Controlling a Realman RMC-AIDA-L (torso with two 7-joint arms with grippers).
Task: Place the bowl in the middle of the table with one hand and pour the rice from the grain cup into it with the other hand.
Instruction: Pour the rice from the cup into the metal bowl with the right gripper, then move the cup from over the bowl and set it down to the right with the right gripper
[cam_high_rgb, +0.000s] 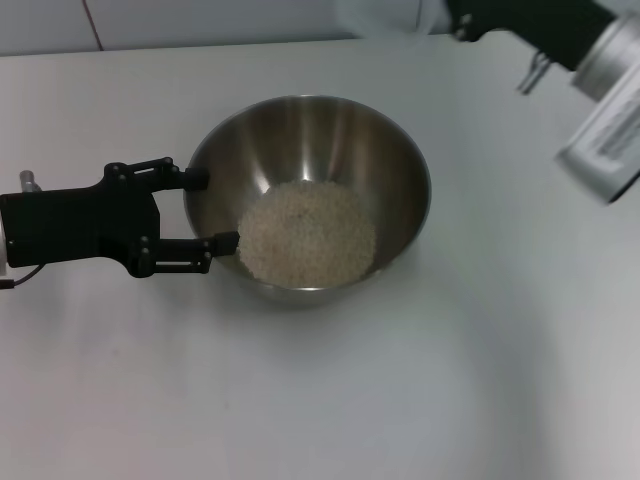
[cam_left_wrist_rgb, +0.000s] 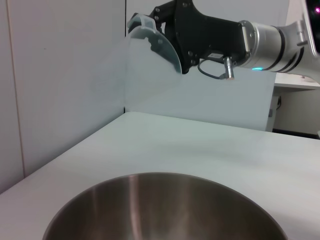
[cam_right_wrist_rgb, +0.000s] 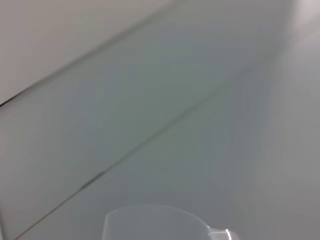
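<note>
The steel bowl (cam_high_rgb: 400, 170) stands in the middle of the white table (cam_high_rgb: 420, 400), and a heap of rice (cam_high_rgb: 305, 230) lies inside it. My left gripper (cam_high_rgb: 215, 210) is open at the bowl's left rim, both fingertips reaching over the rim, one of them near the rice. Part of the bowl (cam_left_wrist_rgb: 165, 205) fills the foreground of the left wrist view. My right gripper (cam_high_rgb: 452, 15) is raised at the back right, shut on the tilted grain cup (cam_left_wrist_rgb: 150, 55), which looks empty. The cup's rim (cam_right_wrist_rgb: 155, 220) also shows in the right wrist view.
The right arm's silver forearm (cam_high_rgb: 610, 110) hangs over the back right of the table. Pale wall panels (cam_left_wrist_rgb: 60, 90) stand along the table's far edge and one side. Bare tabletop surrounds the bowl.
</note>
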